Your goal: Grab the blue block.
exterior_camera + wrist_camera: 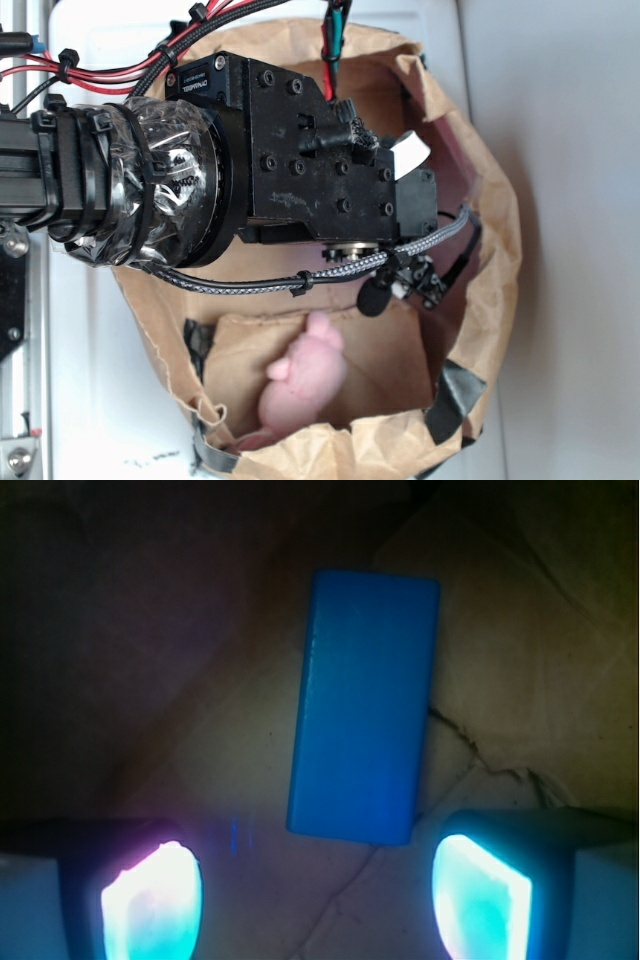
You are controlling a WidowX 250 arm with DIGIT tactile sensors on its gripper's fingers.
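Matt paper, soft plush, smooth plastic.
The brown paper bag (480, 180) looks matt, creased and rough at its torn rim, with dark glossy tape at about 5 o'clock. The pink plush toy (305, 385) is fuzzy cloth. The blue block (365, 705) has smooth, faintly sheened faces like plastic. The arm housing (300, 150) is matt black with dark screws, its collar wrapped in crinkled glossy film; a braided cable (330, 275) looks woven.

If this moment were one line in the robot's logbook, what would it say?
gripper: open, fingers apart | flat bright blue rectangular block: on brown paper bag floor, ungrasped | pink plush toy: untouched
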